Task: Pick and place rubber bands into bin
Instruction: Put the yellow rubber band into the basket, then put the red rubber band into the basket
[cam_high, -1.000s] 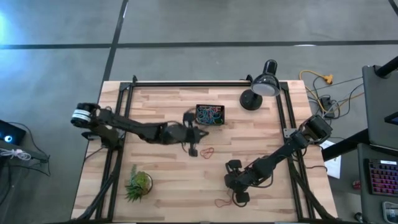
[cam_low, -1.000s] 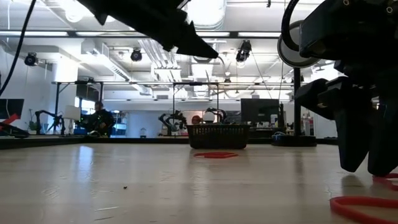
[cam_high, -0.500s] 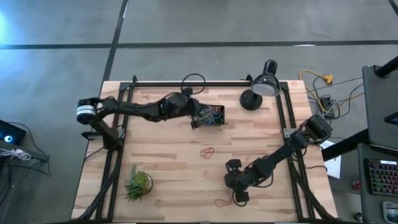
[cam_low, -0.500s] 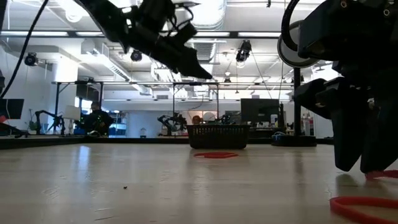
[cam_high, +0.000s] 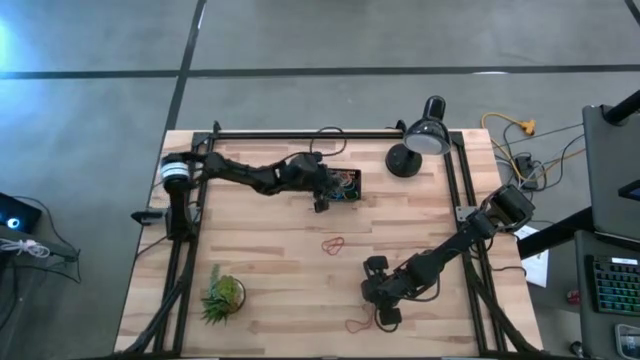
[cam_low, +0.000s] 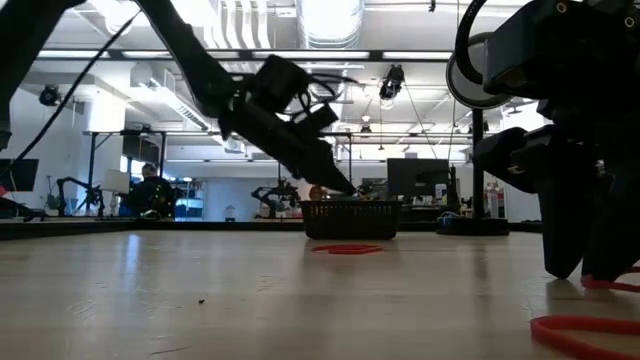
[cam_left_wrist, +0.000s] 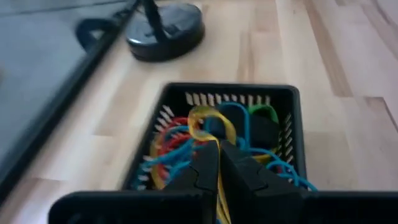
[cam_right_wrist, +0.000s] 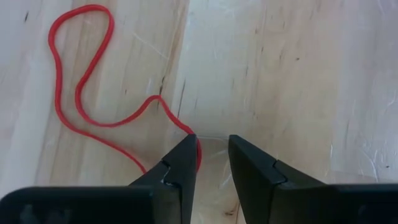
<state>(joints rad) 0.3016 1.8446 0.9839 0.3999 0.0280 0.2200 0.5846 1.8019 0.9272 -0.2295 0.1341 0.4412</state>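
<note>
The black bin (cam_high: 350, 174) (cam_left_wrist: 231, 92) stands at the far middle of the table and holds several rubber bands in red, blue, green and yellow. My left gripper (cam_high: 322, 202) (cam_left_wrist: 217, 158) hangs over the bin's left side, shut on a yellow rubber band (cam_left_wrist: 208, 124). My right gripper (cam_high: 385, 318) (cam_right_wrist: 214, 155) points down at the table near the front right, open. A red rubber band (cam_right_wrist: 81, 93) (cam_high: 356, 324) lies flat on the wood beside it, one end reaching between the fingers. My left gripper pinches the yellow band between its two fingers (cam_left_wrist: 198, 167), which slant down from the table's left. A loop (cam_left_wrist: 200, 119) sticks out past the fingertips over the bin's contents. Strands (cam_left_wrist: 221, 202) run back between the fingers. The band is clear of the table. My right gripper's fingers come from above, pointing steeply down at the wood. The red band's end strand (cam_right_wrist: 198, 148) lies along the inner edge of one fingertip (cam_right_wrist: 183, 158). Whether the finger touches it, I cannot tell. The rest of the band lies slack on the table.
Another red band (cam_high: 333, 243) (cam_low: 346, 248) lies mid-table, near side of the bin. A black desk lamp (cam_high: 415, 145) (cam_left_wrist: 165, 28) stands to the right of the bin. A spiky green plant (cam_high: 222, 296) stands at the near left. Black frame rails (cam_high: 185, 250) run along both sides.
My left gripper, shut throughout, has swung from mid-table near the loose red band toward the far edge. It has then sunk toward the bin and now hangs over the bin's left side.
</note>
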